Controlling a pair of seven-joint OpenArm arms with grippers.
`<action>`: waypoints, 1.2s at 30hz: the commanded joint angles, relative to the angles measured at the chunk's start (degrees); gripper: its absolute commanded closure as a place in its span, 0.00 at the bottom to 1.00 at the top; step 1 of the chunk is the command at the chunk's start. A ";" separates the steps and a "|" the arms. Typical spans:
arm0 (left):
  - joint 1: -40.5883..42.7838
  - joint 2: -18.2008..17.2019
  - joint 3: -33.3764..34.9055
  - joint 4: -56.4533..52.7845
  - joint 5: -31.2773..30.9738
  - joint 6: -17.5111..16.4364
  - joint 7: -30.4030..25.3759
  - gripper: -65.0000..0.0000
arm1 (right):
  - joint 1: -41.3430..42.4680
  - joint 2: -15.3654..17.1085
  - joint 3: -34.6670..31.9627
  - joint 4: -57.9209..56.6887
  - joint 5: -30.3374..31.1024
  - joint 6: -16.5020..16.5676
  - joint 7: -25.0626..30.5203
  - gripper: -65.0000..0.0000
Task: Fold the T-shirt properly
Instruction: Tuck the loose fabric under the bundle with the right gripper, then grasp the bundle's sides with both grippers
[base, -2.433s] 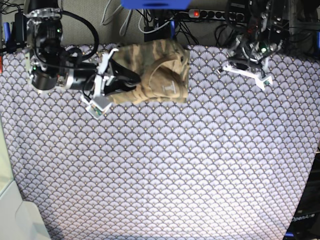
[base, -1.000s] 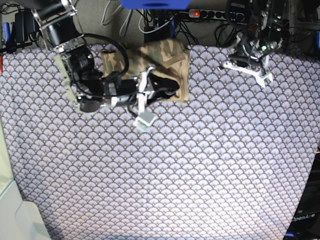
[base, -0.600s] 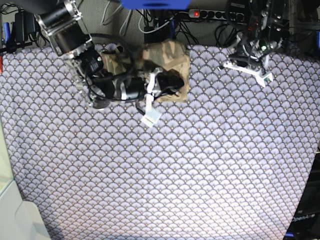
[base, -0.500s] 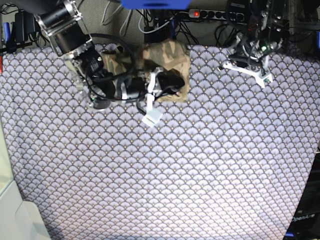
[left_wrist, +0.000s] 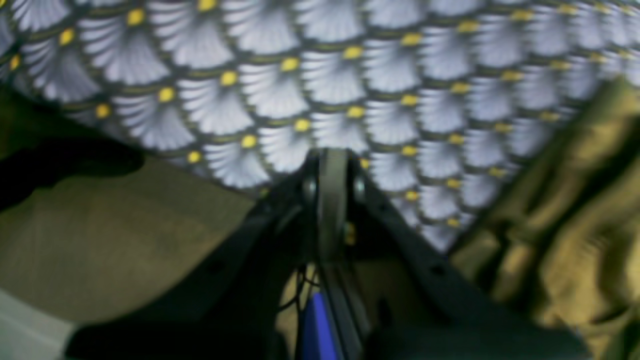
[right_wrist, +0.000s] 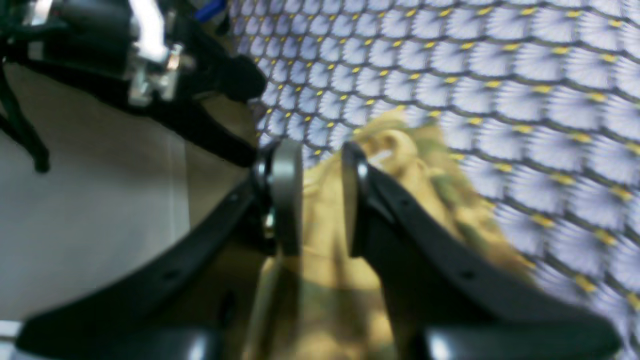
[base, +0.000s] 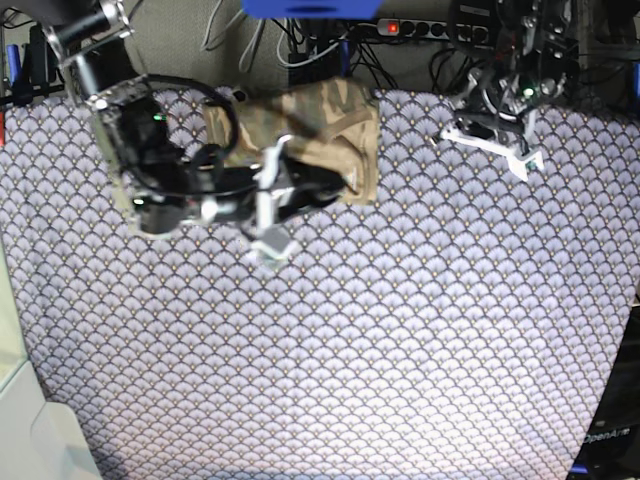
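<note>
The camouflage T-shirt (base: 320, 130) lies folded into a compact bundle at the back middle of the table. My right gripper (base: 340, 185) is at the bundle's front right edge. In the right wrist view its fingers (right_wrist: 287, 195) stand a narrow gap apart, and camouflage cloth (right_wrist: 322, 235) fills that gap. My left gripper (base: 478, 112) is shut and empty at the table's back right, apart from the shirt. In the left wrist view its closed tips (left_wrist: 332, 167) hover over the tablecloth, with the shirt (left_wrist: 575, 225) blurred at the right.
The purple-white scallop tablecloth (base: 400, 330) covers the whole table. Cables and a power strip (base: 420, 28) lie behind the back edge. A blue object (base: 310, 8) sits at the top middle. The table's back edge and the floor (left_wrist: 100, 240) show beside the left gripper.
My right arm has drawn back to the left and slightly forward, and the shirt bundle looks about the same. The left arm has barely moved.
</note>
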 joint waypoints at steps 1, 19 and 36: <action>0.67 -0.37 -0.15 0.81 0.12 0.23 -0.43 0.98 | 0.45 0.35 1.27 1.81 1.28 0.60 0.75 0.88; 6.74 -5.64 12.43 1.96 -9.28 0.23 -0.60 0.98 | -8.52 14.16 19.29 6.73 1.10 0.60 1.01 1.00; -5.75 -1.69 24.91 -3.05 -9.37 0.23 -0.07 0.98 | -14.32 11.34 24.13 1.20 -10.50 0.60 1.10 1.00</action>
